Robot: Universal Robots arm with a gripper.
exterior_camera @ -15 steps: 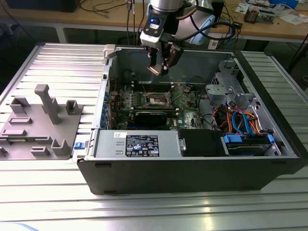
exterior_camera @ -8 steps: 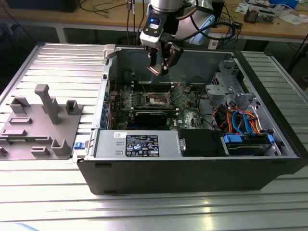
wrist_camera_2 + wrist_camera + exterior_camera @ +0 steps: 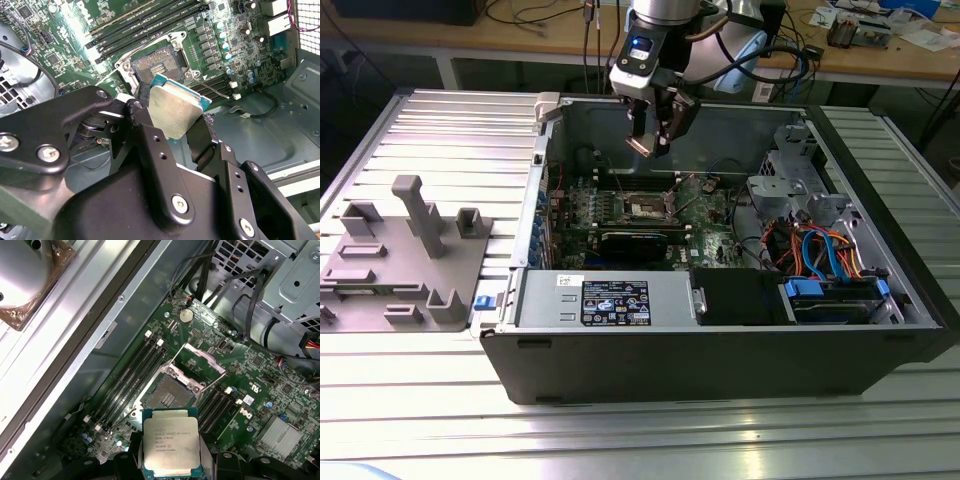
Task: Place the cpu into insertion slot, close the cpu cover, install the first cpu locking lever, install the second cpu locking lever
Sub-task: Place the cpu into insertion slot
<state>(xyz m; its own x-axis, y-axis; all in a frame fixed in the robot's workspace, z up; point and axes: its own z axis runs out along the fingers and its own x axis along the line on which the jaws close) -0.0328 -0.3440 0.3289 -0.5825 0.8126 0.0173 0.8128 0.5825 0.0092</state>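
Observation:
My gripper [image 3: 646, 140] hangs above the open computer case, shut on the cpu [image 3: 642, 146]. In both wrist views the cpu [image 3: 177, 107] [image 3: 170, 442] is a flat square chip with a silver top, pinched at two opposite edges by the black fingers [image 3: 202, 135]. It sits tilted, a short way above the green motherboard [image 3: 705, 215]. The insertion slot [image 3: 170, 392] [image 3: 155, 62] lies bare beyond the chip, showing a dark centre with grey contacts. Behind the slot the cpu cover [image 3: 202, 360] stands swung up on its hinge. A thin locking lever [image 3: 212, 90] sticks out beside the socket.
Black memory slots [image 3: 132, 377] flank the socket on both sides. A long black card [image 3: 635, 243] lies just in front of it. A metal drive cage [image 3: 800, 190] with coloured cables [image 3: 820, 250] fills the exterior view's right. A grey fixture [image 3: 405, 250] stands outside the case.

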